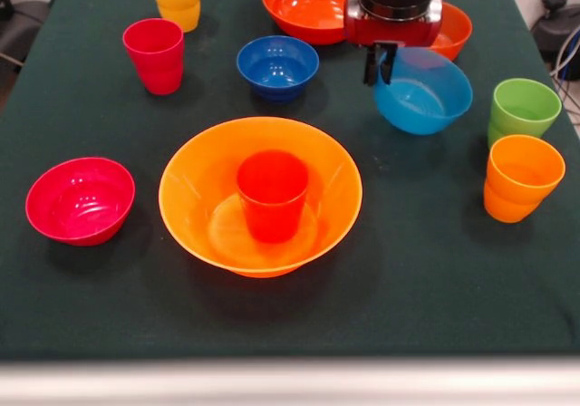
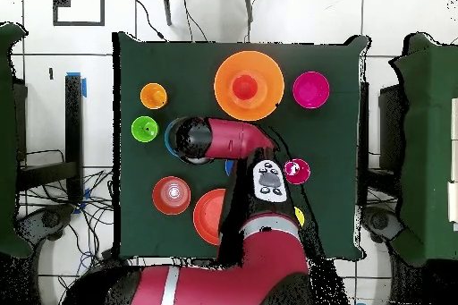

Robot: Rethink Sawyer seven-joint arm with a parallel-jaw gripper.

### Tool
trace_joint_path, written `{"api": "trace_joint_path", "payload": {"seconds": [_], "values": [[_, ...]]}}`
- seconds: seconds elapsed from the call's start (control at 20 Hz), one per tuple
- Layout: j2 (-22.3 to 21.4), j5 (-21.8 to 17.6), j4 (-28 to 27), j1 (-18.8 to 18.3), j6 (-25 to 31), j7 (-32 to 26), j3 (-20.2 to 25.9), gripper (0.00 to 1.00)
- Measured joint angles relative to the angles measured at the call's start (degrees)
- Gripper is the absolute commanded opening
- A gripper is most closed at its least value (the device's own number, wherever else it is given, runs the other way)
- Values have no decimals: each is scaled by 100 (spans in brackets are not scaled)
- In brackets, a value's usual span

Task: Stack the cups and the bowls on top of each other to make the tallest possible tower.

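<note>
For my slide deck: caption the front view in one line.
Gripper at the rim of a light blue bowl; a red cup stands in the big orange bowl, other cups and bowls scattered around.

A red-orange plastic cup stood upright inside the large orange plastic bowl at the middle of the dark green surface. In the front view, a magenta bowl lay at nine o'clock from it, a dark blue bowl at twelve, a light blue bowl at two, tilted, and an orange cup at three. The hand straddled the light blue bowl's left rim.
</note>
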Motion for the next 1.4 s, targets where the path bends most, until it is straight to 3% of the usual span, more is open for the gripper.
{"api": "trace_joint_path", "payload": {"seconds": [0.85, 1.4], "values": [[-125, -2, 1, -234, 495, 0, 49, 0], [-274, -1, 2, -479, 599, 0, 397, 0]]}}
